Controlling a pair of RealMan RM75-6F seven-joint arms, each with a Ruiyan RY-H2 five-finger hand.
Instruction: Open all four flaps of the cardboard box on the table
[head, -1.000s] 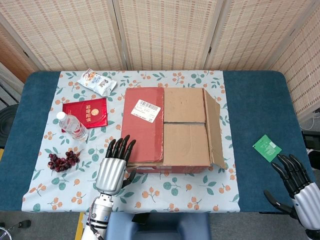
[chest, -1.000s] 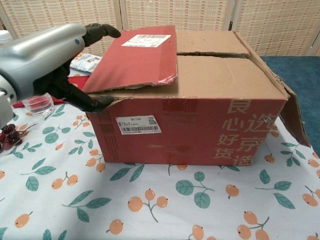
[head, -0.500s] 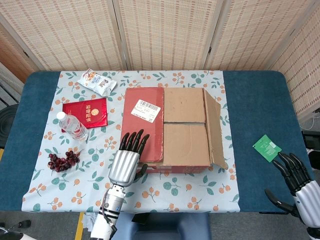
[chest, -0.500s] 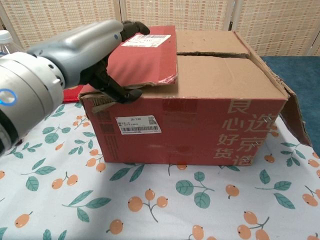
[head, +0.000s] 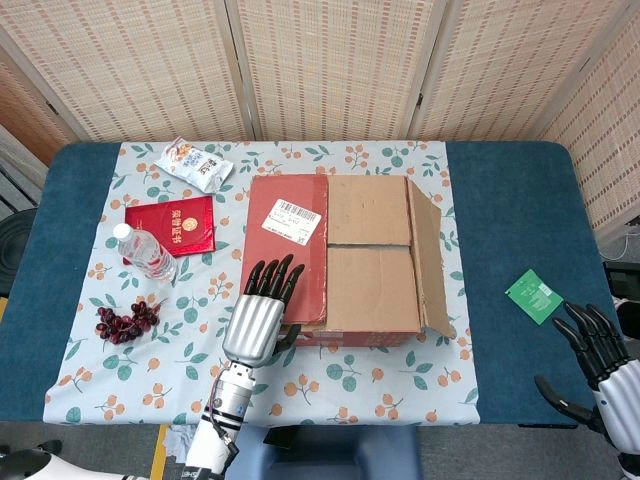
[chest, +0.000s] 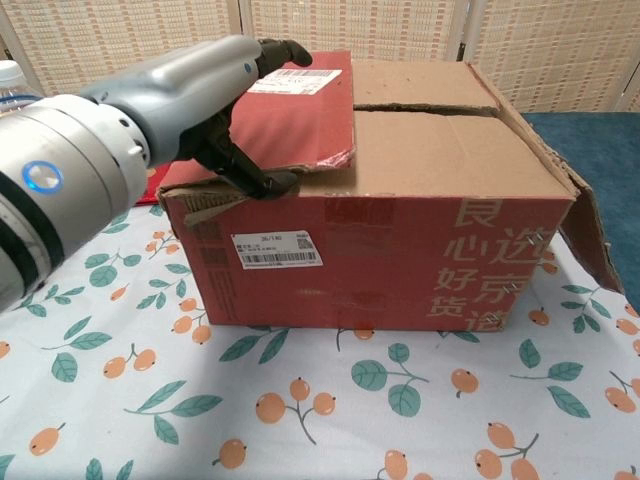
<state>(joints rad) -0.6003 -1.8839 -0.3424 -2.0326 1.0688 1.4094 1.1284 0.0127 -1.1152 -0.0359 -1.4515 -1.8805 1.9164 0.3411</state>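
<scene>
The cardboard box (head: 371, 288) stands mid-table, its red front wall (chest: 400, 250) filling the chest view. The red left flap (head: 290, 255) lies flat on top. So do the two brown flaps (head: 369, 212). The right flap (head: 430, 262) is folded out and hangs off the right side (chest: 587, 232). My left hand (head: 262, 312) is at the box's near left corner, fingers laid over the red flap (chest: 300, 110) and thumb (chest: 268, 183) hooked under its near edge, but it doesn't grip that flap. My right hand (head: 604, 368) hovers open off the table's near right corner, seen in the head view only.
Left of the box lie a snack bag (head: 194, 163), a red booklet (head: 171, 226), a water bottle (head: 145, 251) and a bunch of dark grapes (head: 127, 320). A green packet (head: 534, 295) lies on the blue cloth at the right. Woven screens stand behind the table.
My left hand came from beside the box's left wall onto the red flap, thumb slipping under its edge. My right hand stayed where it was.
</scene>
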